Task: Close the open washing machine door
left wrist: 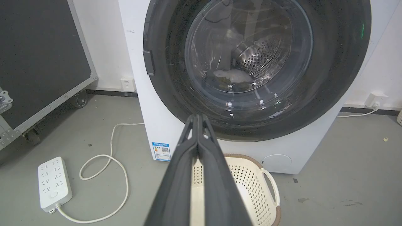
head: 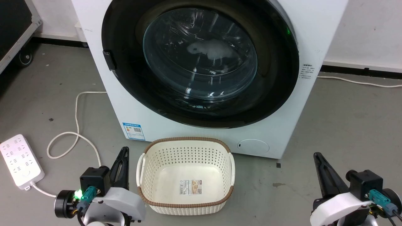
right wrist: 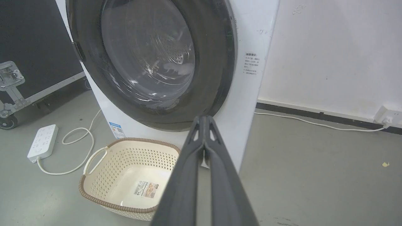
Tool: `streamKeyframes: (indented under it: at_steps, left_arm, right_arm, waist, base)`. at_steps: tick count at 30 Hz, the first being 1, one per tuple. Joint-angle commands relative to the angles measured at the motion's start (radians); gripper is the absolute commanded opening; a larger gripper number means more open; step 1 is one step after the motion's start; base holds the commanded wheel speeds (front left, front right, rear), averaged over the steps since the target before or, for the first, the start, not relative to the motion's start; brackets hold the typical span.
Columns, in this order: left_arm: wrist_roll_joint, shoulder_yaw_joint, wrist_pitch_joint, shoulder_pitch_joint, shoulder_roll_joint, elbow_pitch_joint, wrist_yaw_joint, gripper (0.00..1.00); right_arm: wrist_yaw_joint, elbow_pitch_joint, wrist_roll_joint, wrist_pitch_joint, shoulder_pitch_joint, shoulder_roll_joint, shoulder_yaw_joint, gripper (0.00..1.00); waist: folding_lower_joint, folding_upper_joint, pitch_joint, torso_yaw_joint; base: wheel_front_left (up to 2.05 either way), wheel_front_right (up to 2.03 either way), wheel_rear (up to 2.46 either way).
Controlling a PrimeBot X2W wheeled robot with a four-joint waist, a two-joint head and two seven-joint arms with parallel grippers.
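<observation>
The white washing machine (head: 273, 125) stands straight ahead, with its round glossy black door (head: 125, 91) lying flat against its front. Through the door's clear glass bowl (head: 201, 53) I see the steel drum and a pale piece of laundry inside. A small dark handle (head: 109, 60) sits on the door's left rim. My left gripper (head: 125, 150) is shut and empty, low at the left, well short of the machine. My right gripper (head: 316, 155) is shut and empty at the lower right. In the left wrist view the door (left wrist: 169, 88) lies beyond the shut fingers (left wrist: 198, 117). In the right wrist view the door (right wrist: 216, 62) is up left of the shut fingers (right wrist: 204, 118).
A cream perforated basket (head: 185, 144) sits on the grey floor right before the machine, between my grippers. A white power strip (head: 20, 161) and its looping cord (head: 77, 125) lie at the left. A black wheeled case (head: 12, 31) stands at the far left. Another cord (head: 358, 82) runs along the right wall.
</observation>
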Motion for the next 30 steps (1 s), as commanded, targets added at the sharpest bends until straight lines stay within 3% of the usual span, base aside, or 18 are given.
streamKeyframes:
  at_steps: [1,30]
  left_arm:
    - [0.013,0.006,0.005,0.018,-0.003,-0.009,0.004,0.0]
    - [0.089,0.036,0.053,0.062,-0.028,-0.077,0.016,0.0]
  right_arm:
    - [0.0,-0.009,-0.008,0.002,0.013,-0.001,0.002,0.0]
    - [-0.001,-0.05,-0.048,0.043,0.018,-0.002,0.023,0.0]
  waist:
    - [0.0,0.0,0.0,0.0]
    - [0.0,0.0,0.0,0.004]
  base:
    - [0.0,0.0,0.0]
    - [0.0,0.0,0.0]
